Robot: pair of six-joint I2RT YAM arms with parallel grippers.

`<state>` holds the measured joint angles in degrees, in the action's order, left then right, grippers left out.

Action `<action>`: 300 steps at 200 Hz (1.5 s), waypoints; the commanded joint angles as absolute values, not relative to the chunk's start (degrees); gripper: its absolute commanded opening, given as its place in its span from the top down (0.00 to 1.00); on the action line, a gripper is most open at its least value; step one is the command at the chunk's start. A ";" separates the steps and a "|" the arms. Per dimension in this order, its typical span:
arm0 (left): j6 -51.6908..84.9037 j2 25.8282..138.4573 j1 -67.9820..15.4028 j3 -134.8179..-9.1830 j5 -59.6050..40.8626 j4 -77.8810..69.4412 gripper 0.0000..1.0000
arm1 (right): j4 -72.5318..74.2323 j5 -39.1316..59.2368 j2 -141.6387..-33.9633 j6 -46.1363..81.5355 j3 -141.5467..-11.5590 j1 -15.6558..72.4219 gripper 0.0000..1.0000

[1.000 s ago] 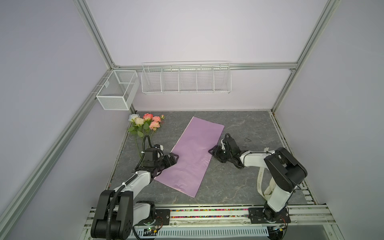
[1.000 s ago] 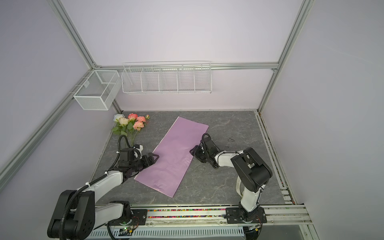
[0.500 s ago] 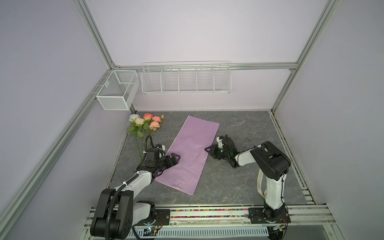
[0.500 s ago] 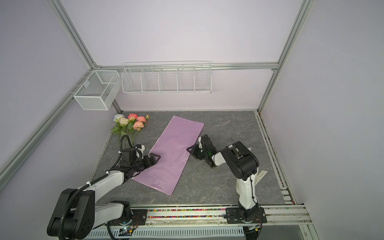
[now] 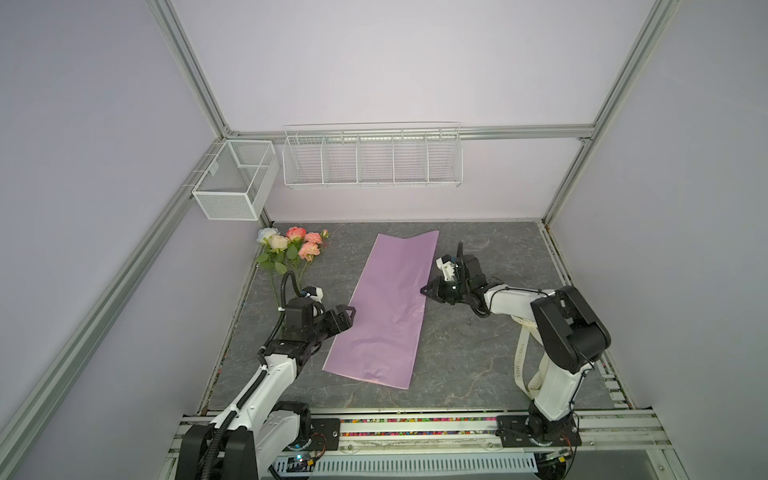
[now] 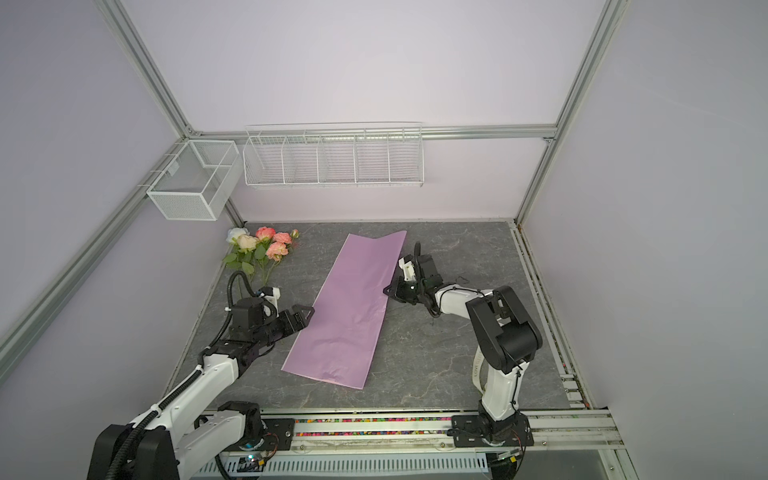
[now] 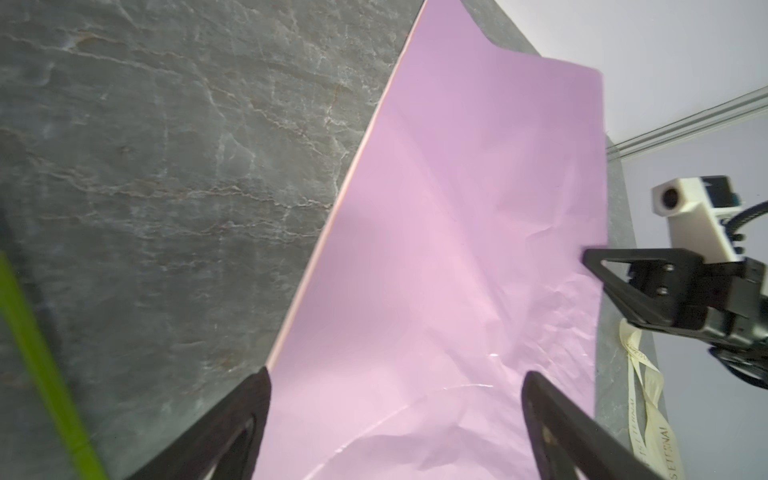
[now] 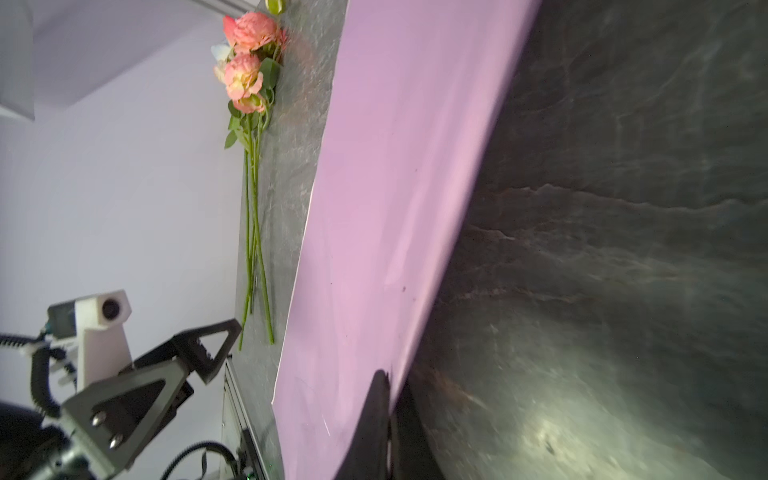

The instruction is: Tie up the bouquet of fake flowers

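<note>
Grey table, matt and veined like slate. Across its middle lies a long lilac wrapping paper, thin and lightly creased, its right side raised, likely as the bed for wrapping.

The bouquet of fake flowers lies in the far left corner, off the paper, with thin green stems pointing toward the left arm.

Right gripper: jaws pressed together, pinching the paper's right edge, probably to shift it.

Left gripper: jaws spread wide and empty at the left edge.

Cream lettered ribbon drapes by the right arm's base.
</note>
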<state>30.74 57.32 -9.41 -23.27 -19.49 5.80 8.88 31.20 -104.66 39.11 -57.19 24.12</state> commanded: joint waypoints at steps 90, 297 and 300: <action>33.50 59.67 -10.50 -24.71 -26.75 5.03 0.11 | -37.39 29.04 -119.82 -2.79 -89.68 17.56 0.92; 56.22 61.90 -39.26 -20.36 -18.25 1.67 0.27 | -25.59 23.56 -74.65 26.15 -43.79 16.43 0.48; 56.26 62.14 -39.32 -20.39 -18.23 1.67 0.28 | -25.10 23.98 -74.29 26.45 -43.06 16.51 0.49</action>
